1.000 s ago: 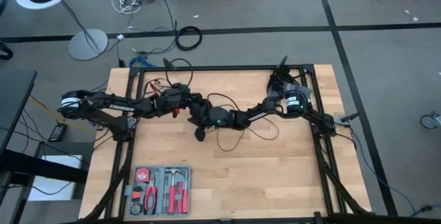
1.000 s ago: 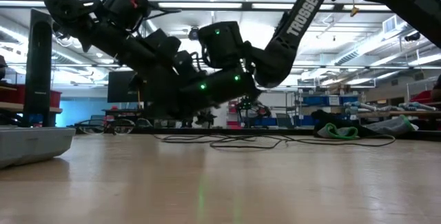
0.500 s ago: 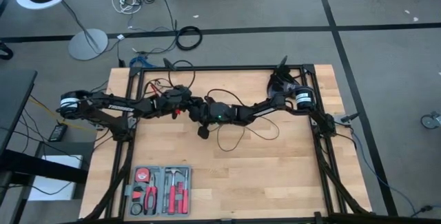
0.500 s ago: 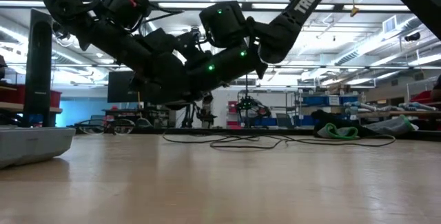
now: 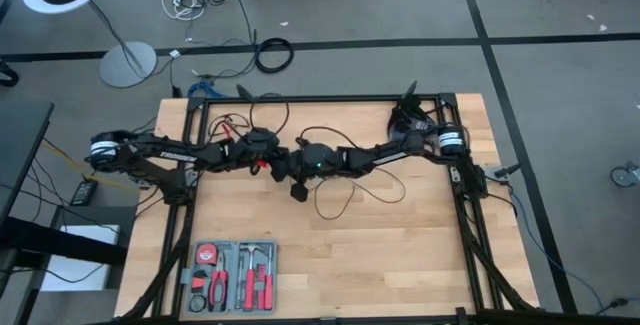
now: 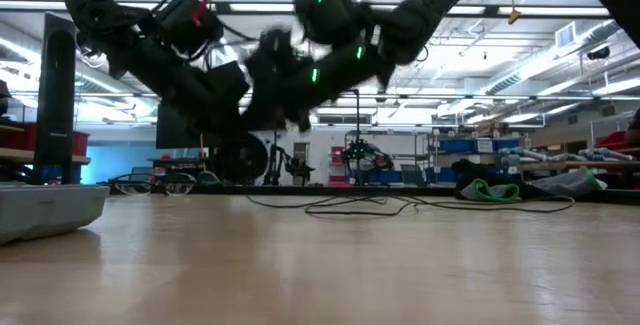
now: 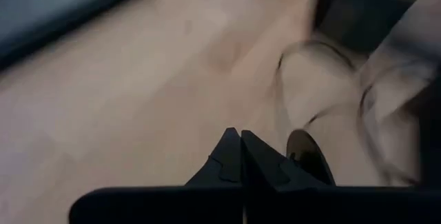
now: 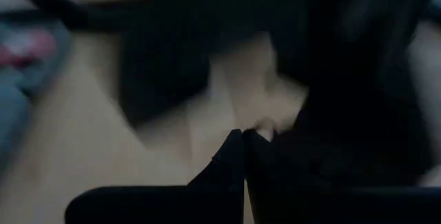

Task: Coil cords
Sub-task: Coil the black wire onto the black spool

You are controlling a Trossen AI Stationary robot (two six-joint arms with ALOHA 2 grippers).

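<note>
The two dark arms meet over the middle of the wooden table (image 5: 400,255), nearer its far edge; the left gripper (image 7: 240,156) has its two fingers pressed together, tip to tip; the right gripper (image 8: 246,156) has its fingers pressed together too. The thin black cord (image 5: 345,197) lies in loose loops on the wood, under and just beside the right arm; a dark rounded part of the right gripper shows just beside the left fingers. A tool tray (image 5: 232,275) sits near the front edge, well apart.

a grey tool tray (image 5: 232,276) with red-handled tools sits at the table's (image 5: 400,255) near-left corner. a thick black cable ring (image 5: 273,54) lies on the floor beyond.
</note>
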